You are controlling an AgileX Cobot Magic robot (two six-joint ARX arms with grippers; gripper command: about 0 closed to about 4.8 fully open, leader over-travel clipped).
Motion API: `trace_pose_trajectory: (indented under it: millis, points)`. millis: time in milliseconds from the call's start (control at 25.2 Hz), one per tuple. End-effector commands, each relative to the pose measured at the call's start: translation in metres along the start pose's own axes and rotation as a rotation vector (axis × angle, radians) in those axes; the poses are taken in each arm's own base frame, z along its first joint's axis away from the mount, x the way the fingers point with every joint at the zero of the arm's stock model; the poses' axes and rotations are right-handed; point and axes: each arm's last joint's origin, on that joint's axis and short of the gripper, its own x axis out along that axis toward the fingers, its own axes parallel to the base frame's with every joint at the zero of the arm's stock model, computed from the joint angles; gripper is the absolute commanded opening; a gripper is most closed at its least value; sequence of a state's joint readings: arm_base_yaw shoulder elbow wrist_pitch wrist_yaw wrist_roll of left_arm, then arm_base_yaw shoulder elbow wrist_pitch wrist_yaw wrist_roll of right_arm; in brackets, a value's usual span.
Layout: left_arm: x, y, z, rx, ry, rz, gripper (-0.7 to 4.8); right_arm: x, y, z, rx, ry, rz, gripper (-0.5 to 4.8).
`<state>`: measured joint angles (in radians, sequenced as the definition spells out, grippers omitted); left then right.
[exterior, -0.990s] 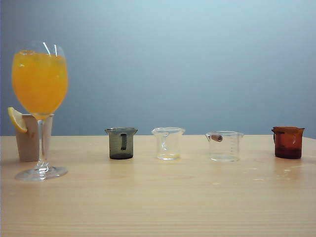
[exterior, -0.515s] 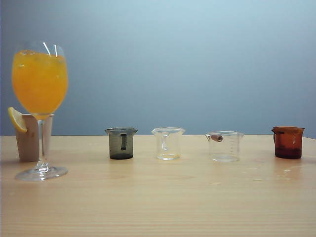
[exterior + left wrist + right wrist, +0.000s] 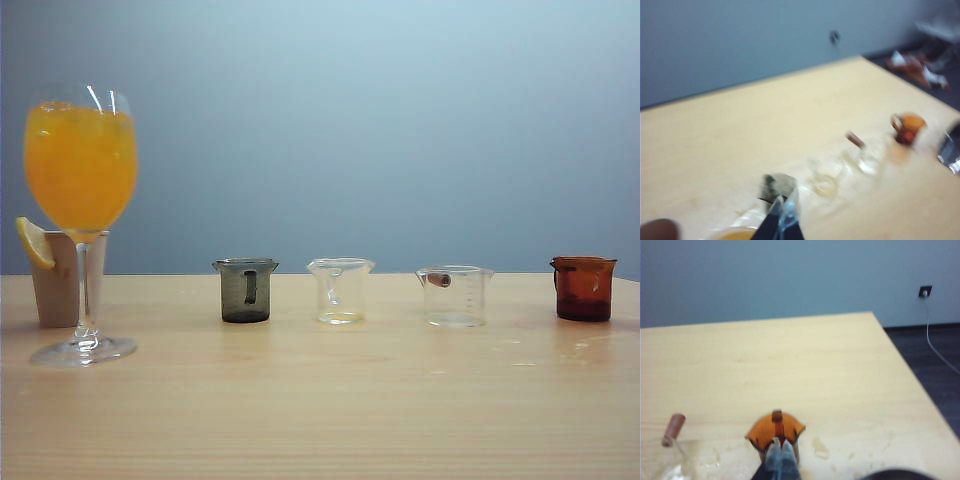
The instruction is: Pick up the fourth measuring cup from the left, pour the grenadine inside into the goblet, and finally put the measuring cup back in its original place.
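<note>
Four measuring cups in a row, one goblet (image 3: 81, 200) of orange juice at the far end. Right gripper (image 3: 780, 452) hovers pinched shut well away from the fourth measuring cup (image 3: 776, 431); left gripper (image 3: 782, 216), also narrowed together, hangs well clear of the grey cup (image 3: 776, 186).

goblet (image 3: 81, 190) of orange juice (image 3: 80, 165), four cups (amber cup (image 3: 584, 288) rightmost)

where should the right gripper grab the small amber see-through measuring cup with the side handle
Probably by the side handle of the amber measuring cup, approached from the handle's side: it juts clear of the flared rim. The right gripper, shut, must open first.
</note>
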<state>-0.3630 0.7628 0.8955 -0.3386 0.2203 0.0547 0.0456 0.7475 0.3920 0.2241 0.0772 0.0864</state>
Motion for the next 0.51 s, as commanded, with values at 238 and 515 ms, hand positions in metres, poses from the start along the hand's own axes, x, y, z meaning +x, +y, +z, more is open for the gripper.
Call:
trace_pose_trajectory:
  millis: [238, 515]
  points:
    - [0.018, -0.014, 0.001, 0.032, 0.02, -0.108, -0.05, 0.013, -0.001, -0.038, -0.017, 0.065, -0.019, -0.09]
    - [0.018, -0.016, -0.008, 0.018, 0.114, -0.12, -0.04, 0.037, 0.01, -0.056, -0.033, 0.061, -0.003, -0.09]
